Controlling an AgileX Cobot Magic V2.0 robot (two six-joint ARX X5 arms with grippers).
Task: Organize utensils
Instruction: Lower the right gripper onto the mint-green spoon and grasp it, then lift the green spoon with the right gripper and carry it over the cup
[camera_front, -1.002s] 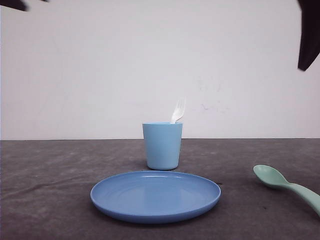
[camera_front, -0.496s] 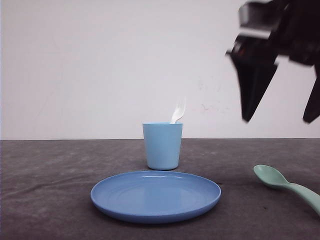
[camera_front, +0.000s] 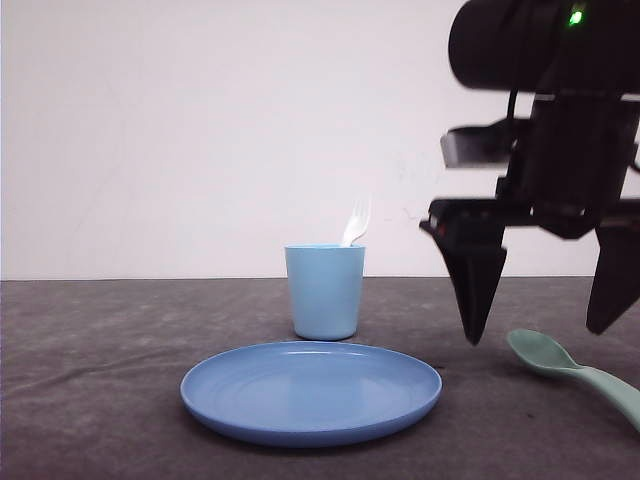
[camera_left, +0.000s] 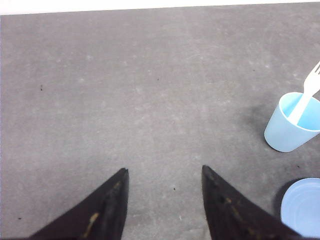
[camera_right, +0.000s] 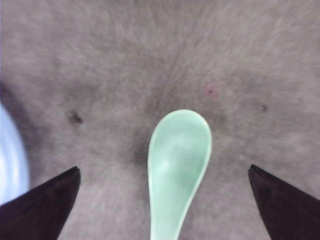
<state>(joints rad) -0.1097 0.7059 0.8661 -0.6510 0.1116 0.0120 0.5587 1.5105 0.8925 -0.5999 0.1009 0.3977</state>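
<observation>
A pale mint-green spoon (camera_front: 560, 365) lies on the grey table at the right, bowl pointing left. My right gripper (camera_front: 540, 335) hangs just above it, open wide, one black finger on each side of the bowl. In the right wrist view the spoon (camera_right: 177, 165) lies midway between the fingers of that gripper (camera_right: 165, 172), untouched. A white fork (camera_front: 357, 222) stands tines-up in the light blue cup (camera_front: 325, 292); the left wrist view also shows the fork (camera_left: 306, 97) in the cup (camera_left: 292, 125). My left gripper (camera_left: 164, 170) is open over bare table, well away from the cup.
A round blue plate (camera_front: 311, 391) lies in front of the cup at the table's centre; its rim (camera_left: 302, 207) shows in the left wrist view and its edge (camera_right: 10, 155) in the right wrist view. A white wall stands behind the table.
My right arm has come down from the upper right and now hangs with its open fingers straddling the spoon's bowl. Fork, cup, plate and spoon have not moved.
</observation>
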